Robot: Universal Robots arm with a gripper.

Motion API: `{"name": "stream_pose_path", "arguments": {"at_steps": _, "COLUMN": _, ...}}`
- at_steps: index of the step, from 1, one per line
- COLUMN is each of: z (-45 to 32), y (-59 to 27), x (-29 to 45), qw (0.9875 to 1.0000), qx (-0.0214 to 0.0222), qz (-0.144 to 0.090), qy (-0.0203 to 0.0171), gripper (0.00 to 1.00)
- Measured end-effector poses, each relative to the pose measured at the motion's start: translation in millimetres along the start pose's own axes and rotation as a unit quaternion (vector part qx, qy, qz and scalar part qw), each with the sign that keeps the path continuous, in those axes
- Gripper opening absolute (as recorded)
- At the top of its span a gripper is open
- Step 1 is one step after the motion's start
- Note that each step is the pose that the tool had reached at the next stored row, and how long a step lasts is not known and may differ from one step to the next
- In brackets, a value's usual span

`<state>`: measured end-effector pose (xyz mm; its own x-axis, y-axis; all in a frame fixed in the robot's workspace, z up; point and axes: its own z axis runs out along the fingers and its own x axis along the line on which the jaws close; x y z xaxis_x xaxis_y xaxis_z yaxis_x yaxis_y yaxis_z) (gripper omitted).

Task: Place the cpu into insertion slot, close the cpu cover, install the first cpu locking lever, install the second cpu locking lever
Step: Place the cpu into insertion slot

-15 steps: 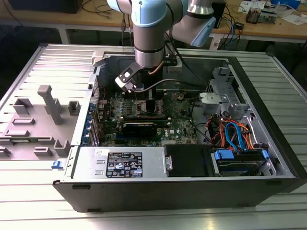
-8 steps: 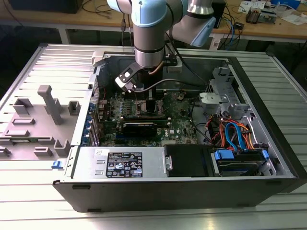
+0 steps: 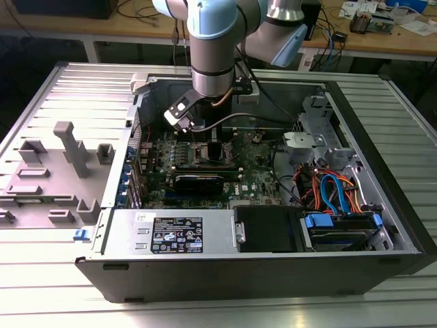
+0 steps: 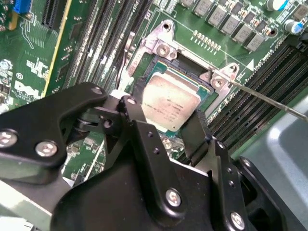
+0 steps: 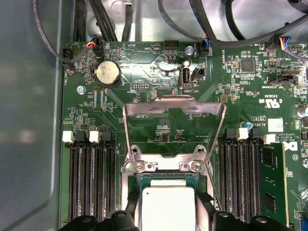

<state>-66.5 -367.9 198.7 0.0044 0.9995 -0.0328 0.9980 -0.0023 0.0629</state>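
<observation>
The cpu [image 4: 171,98], a small square chip with a silvery top, lies level over the insertion slot [image 4: 163,48], within its metal rim [image 5: 163,166]. My gripper [image 4: 166,111] has its two black fingers [image 4: 132,113] at opposite sides of the chip, as the first wrist view also shows around the cpu [image 5: 168,207]. The cpu cover [image 5: 173,102], a thin metal frame with a square cut-out, stands swung up and open behind the slot. A thin locking lever [image 4: 269,98] sticks out sideways, unlatched. In the exterior view the gripper [image 3: 210,140] reaches down onto the green motherboard [image 3: 263,181].
Long black memory slots [image 5: 89,178] flank the socket on both sides. A coin battery [image 5: 107,73] and cables [image 5: 96,19] lie beyond the cover. The case walls [image 3: 225,270], a drive bay with coloured wires [image 3: 334,195] and a grey fixture [image 3: 65,171] surround the work area.
</observation>
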Motion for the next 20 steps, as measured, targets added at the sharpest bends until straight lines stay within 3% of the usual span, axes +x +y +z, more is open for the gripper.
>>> {"name": "stream_pose_path", "arguments": {"at_steps": 1, "z": 0.0, "y": 0.0, "x": 0.0, "qw": 1.0, "qx": 0.0001, "qz": 0.0, "qy": -0.0001, "gripper": 0.55}}
{"name": "stream_pose_path", "arguments": {"at_steps": 2, "z": -0.1, "y": 0.0, "x": 0.0, "qw": 1.0, "qx": 0.0001, "qz": 0.0, "qy": -0.0001, "gripper": 0.62}}
{"name": "stream_pose_path", "arguments": {"at_steps": 11, "z": -4.5, "y": 0.2, "x": -0.2, "qw": 1.0, "qx": 0.0003, "qz": 0.0, "qy": -0.0003, "gripper": 0.62}}
{"name": "stream_pose_path", "arguments": {"at_steps": 18, "z": -15.3, "y": 1.3, "x": -0.5, "qw": 1.0, "qx": 0.0031, "qz": 0.0, "qy": -0.0003, "gripper": 0.62}}
{"name": "stream_pose_path", "arguments": {"at_steps": 19, "z": -17.3, "y": 1.6, "x": -0.6, "qw": 1.0, "qx": 0.004, "qz": 0.0, "qy": -0.0003, "gripper": 0.6}}
{"name": "stream_pose_path", "arguments": {"at_steps": 20, "z": -18.6, "y": 1.7, "x": -0.6, "qw": 1.0, "qx": 0.0048, "qz": 0.0, "qy": -0.0003, "gripper": 0.47}}
